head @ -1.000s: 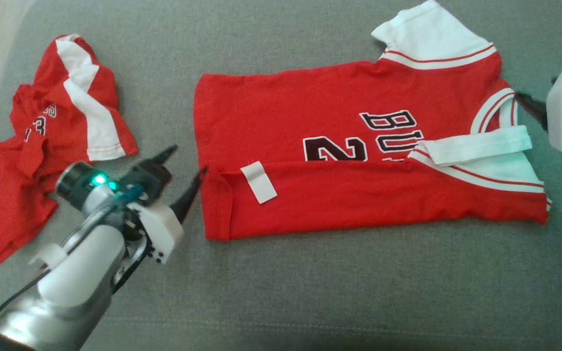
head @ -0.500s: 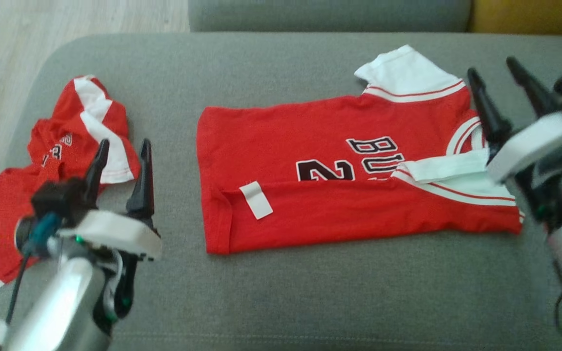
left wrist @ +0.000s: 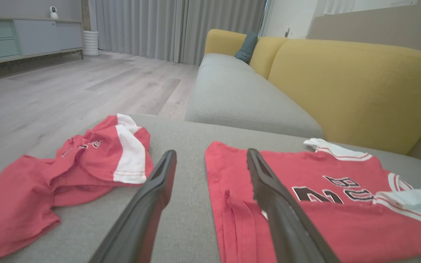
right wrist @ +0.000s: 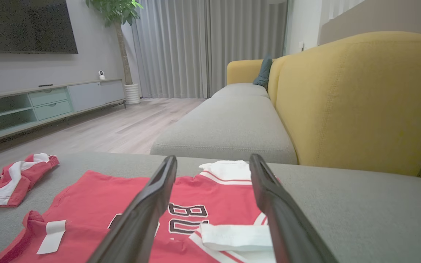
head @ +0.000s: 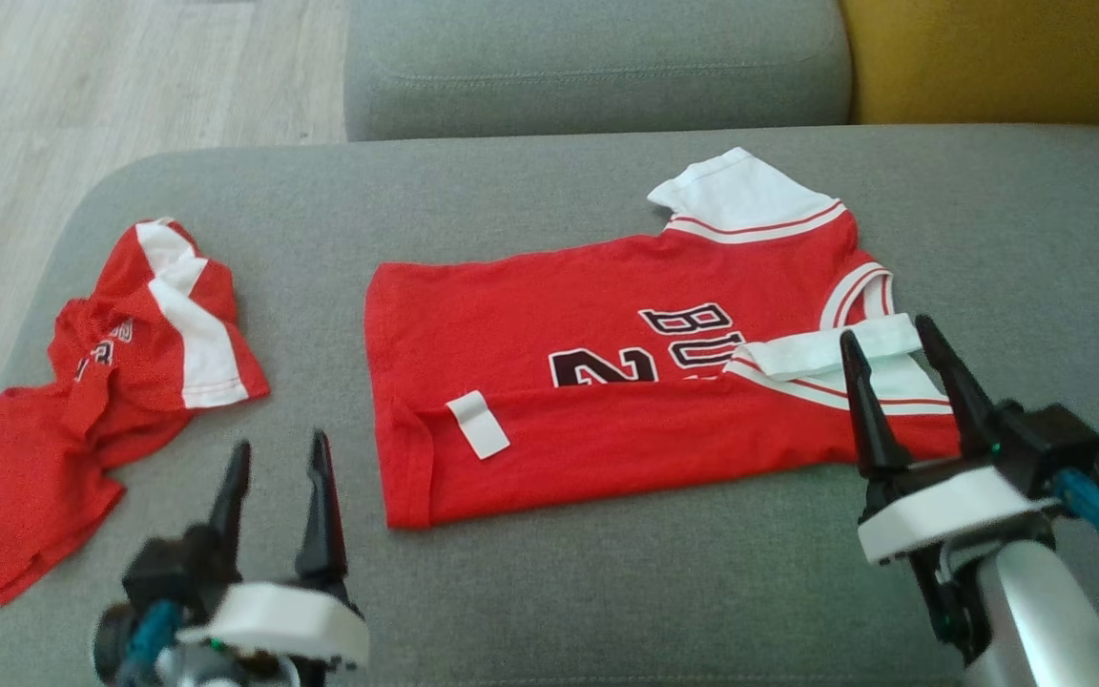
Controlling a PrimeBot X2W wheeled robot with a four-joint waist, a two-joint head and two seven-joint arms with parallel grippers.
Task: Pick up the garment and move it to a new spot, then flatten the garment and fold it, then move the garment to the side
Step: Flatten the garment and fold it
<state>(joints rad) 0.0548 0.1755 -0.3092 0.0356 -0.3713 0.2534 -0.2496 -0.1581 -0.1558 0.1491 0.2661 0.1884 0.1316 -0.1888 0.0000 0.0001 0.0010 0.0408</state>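
The garment point(head: 607, 382) is a red jersey with white sleeves and dark lettering, lying flat on the grey sofa seat point(head: 607, 592) with its near long edge folded over. A white label point(head: 478, 425) shows on the fold. My left gripper point(head: 279, 445) stands open at the lower left, apart from the hem, nothing between its fingers. My right gripper point(head: 884, 330) is open at the lower right, its tips over the white sleeve end. In the wrist views the garment point(left wrist: 342, 223) point(right wrist: 217, 197) lies just beyond each open gripper point(left wrist: 211, 152) point(right wrist: 212, 157).
A second red and white garment point(head: 120, 382) point(left wrist: 97, 157) point(right wrist: 9, 182) lies crumpled at the seat's left end. A further grey cushion point(head: 597, 67) and a yellow backrest point(head: 998, 57) lie beyond. Wooden floor point(head: 82, 95) drops off at the left.
The head camera has tilted up. Both arms drew back from the garment's two ends toward the near edge, fingers now pointing away. Both grippers stayed open; the garment lies as before.
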